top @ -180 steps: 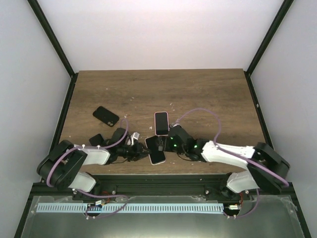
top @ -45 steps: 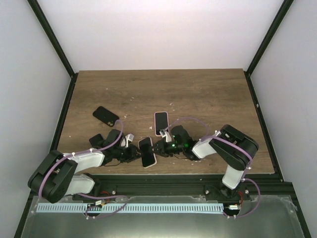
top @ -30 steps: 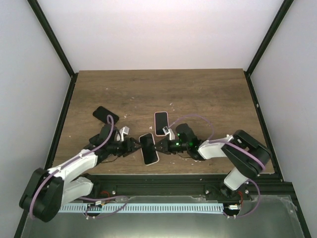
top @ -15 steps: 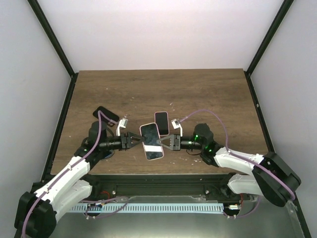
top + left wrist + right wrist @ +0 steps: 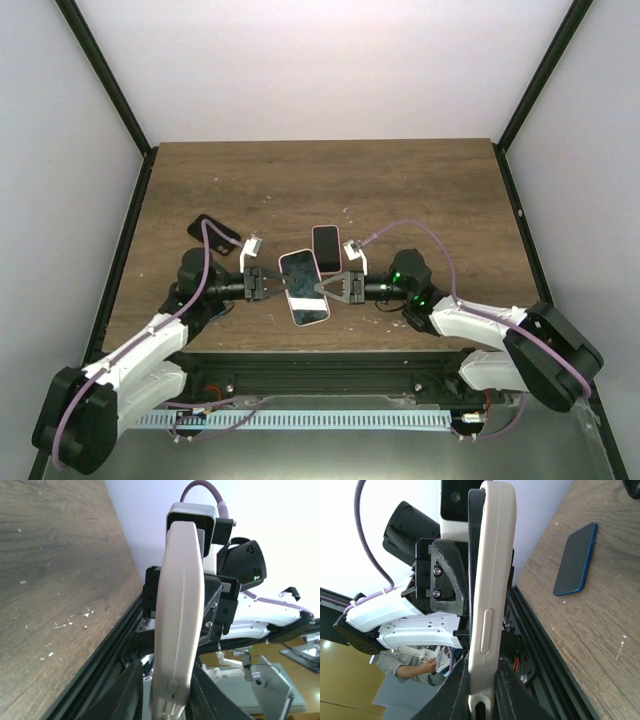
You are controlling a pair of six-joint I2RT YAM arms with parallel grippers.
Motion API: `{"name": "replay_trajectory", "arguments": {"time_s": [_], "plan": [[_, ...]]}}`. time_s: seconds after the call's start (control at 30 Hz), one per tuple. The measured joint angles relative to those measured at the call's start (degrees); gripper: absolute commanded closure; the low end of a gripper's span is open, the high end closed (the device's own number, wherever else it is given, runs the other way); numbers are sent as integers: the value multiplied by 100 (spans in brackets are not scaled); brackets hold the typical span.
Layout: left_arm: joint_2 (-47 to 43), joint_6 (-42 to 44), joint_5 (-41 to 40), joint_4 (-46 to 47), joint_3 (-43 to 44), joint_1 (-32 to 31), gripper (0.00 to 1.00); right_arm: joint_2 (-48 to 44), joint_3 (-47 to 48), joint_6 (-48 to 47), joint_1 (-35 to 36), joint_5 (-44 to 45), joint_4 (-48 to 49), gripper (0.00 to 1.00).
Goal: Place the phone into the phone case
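A pale pink phone case [image 5: 303, 290] hangs in the air between both arms, over the near part of the table. In the right wrist view a dark slab, the phone [image 5: 473, 545], stands out of the case [image 5: 490, 555] at its far end. My right gripper [image 5: 322, 288] is shut on the case's right edge, its fingers pressed on both faces [image 5: 482, 666]. My left gripper [image 5: 268, 283] straddles the opposite edge of the case [image 5: 180, 605]. Its jaws [image 5: 166, 670] stand narrow, with a thin gap showing on one side.
A second phone in a pink case [image 5: 326, 248] lies on the table just behind the held one. A black phone [image 5: 210, 229] lies at the left. A dark blue phone [image 5: 575, 560] lies flat on the wood near the front rail [image 5: 330, 358].
Both arms have lifted the case and phone off the table near the front edge and stretched out level. In the last half second the pair shifted slightly.
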Motion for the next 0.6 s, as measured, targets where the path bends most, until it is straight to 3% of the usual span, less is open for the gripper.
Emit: {"name": "replay_trajectory", "arguments": {"time_s": [0.1, 0.27, 0.4, 0.6], "plan": [[170, -131, 103, 345, -83, 0, 85, 105, 0, 15, 0, -39, 7, 83], [358, -254, 267, 721, -173, 11, 90, 146, 11, -22, -2, -140, -81, 51], [400, -299, 409, 734, -175, 11, 91, 9, 192, -184, -17, -162, -369, 33], [361, -302, 627, 852, -173, 11, 91, -125, 706, -249, -168, -166, -1064, 31]]}}
